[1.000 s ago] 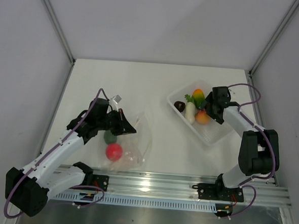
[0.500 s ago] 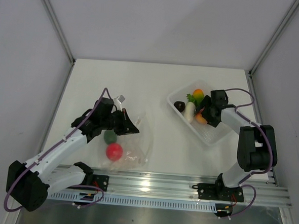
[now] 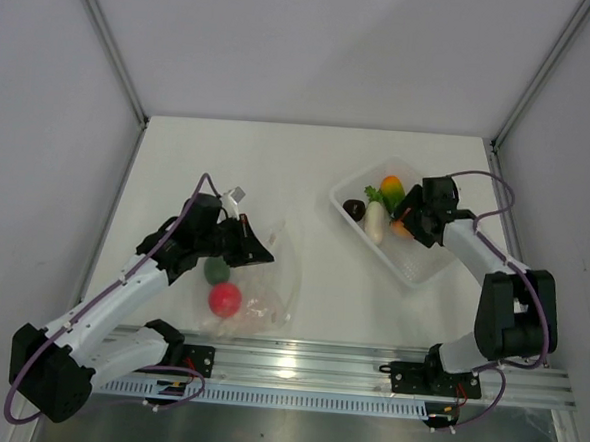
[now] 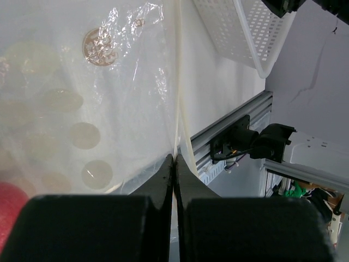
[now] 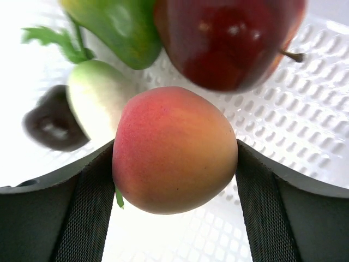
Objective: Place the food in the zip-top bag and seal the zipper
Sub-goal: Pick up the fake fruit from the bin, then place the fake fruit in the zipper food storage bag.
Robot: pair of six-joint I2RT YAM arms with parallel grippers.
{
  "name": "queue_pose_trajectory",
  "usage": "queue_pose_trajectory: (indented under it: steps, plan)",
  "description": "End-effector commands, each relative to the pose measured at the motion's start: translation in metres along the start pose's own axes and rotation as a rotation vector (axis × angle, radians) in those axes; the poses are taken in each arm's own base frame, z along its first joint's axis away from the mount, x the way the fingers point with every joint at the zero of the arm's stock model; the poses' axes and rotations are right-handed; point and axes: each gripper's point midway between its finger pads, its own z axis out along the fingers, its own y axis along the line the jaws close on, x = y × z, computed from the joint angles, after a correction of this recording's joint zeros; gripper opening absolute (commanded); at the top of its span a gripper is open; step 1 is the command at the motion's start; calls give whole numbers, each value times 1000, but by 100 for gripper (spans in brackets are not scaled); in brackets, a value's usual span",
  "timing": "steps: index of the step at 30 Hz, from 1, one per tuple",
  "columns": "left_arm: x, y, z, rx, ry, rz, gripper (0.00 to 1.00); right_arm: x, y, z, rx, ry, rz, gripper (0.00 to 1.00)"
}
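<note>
Peach (image 5: 174, 148) sits clamped between the fingers of the right gripper (image 5: 174, 185), inside the tray (image 3: 424, 271) beside the radish (image 5: 98, 98). The left gripper (image 4: 174, 164) is pinched tight on the edge of the bag (image 3: 273, 298), which has a red apple (image 3: 225, 298) and a green piece (image 3: 216, 270) inside.

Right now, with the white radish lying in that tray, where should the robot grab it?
The white radish lies flat in the tray, long and narrow, so probably pinch across its fat white middle, coming down from above. Its leafy end looks too thin to hold. But the right gripper is shut on the peach.
</note>
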Motion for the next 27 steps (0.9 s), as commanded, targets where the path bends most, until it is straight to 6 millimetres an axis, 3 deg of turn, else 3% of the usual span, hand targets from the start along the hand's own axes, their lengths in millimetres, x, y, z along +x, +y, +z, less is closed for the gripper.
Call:
queue_pose_trajectory:
  steps: [1, 9, 13, 14, 20, 21, 23, 24, 27]
  plan:
    - [-1, -14, -9, 58, -19, 56, 1, -24, 0, -32, 1, -115, -14, 64]
    - [2, -20, -21, 83, -32, 111, 0, -27, 3, -73, -52, -159, -60, 64]
    - [2, -24, -27, 102, -45, 132, 1, -8, 35, -97, -264, -111, -174, 61]
    - [2, -25, -28, 106, -45, 136, 0, 7, 53, -112, -384, -68, -220, 61]
    - [3, -30, -30, 132, -49, 132, 1, 74, 98, -166, -744, 70, -480, 58]
    - [3, -29, -29, 130, -45, 130, 1, 91, 108, -188, -847, 91, -539, 58]
    - [4, -29, -28, 132, -41, 128, 0, 109, 114, -207, -937, 107, -616, 59]
    - [5, -28, -27, 134, -37, 126, 1, 128, 120, -227, -1023, 138, -672, 59]
    - [6, -29, -26, 143, -26, 118, 0, 152, 125, -250, -1119, 172, -752, 60]
